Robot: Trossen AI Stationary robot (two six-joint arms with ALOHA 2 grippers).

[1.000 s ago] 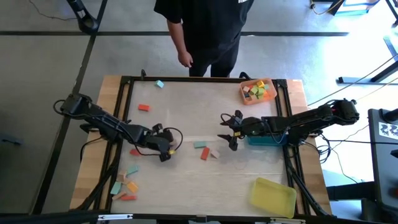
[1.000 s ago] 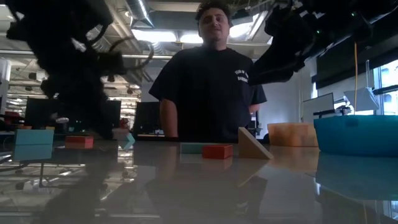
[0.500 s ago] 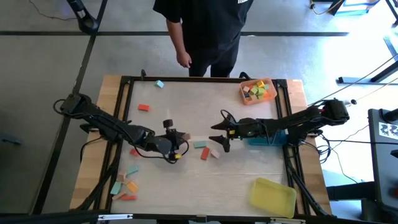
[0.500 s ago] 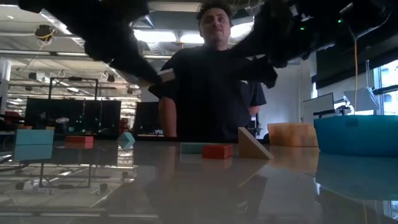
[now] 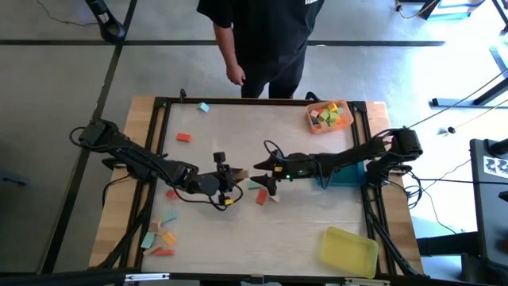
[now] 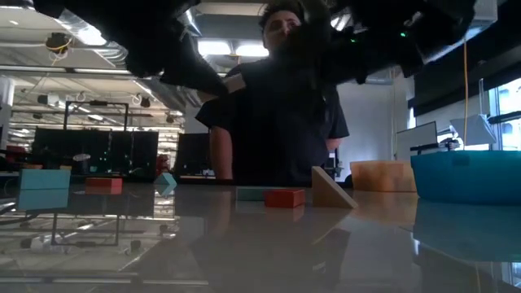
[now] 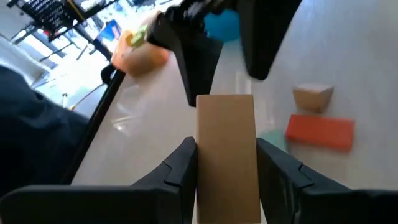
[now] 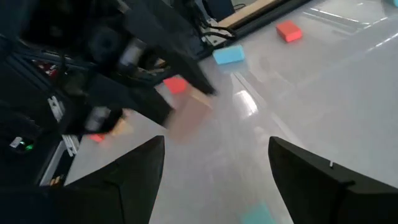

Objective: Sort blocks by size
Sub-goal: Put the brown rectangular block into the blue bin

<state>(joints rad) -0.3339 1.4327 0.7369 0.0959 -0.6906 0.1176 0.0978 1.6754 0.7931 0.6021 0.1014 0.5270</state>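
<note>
Two grippers are met nose to nose over the middle of the table, so a handover looks to be what's set up here. The left gripper is clamped on a tan block — a short bar, held between both fingers with its long axis running straight out past the fingertips toward the other arm. The right gripper is just beside that free end, fingers spread wide and nothing between them, so the block is lying dead ahead of it, seen as a tan blur in its own wrist view. The left arm obviously has the block, but the right one is the nearer of the two to the trays. On the table just under the meeting point, a teal block, a red block and a small tan wedge are left unsorted, and more blocks are scattered toward the left arm's near corner. As for containers — the orange tray at the far right is already loaded with green, yellow and orange pieces, the yellow tray near the front right shows nothing inside, and the blue tray is mostly hidden under the right arm, so its contents can't be told.
</note>
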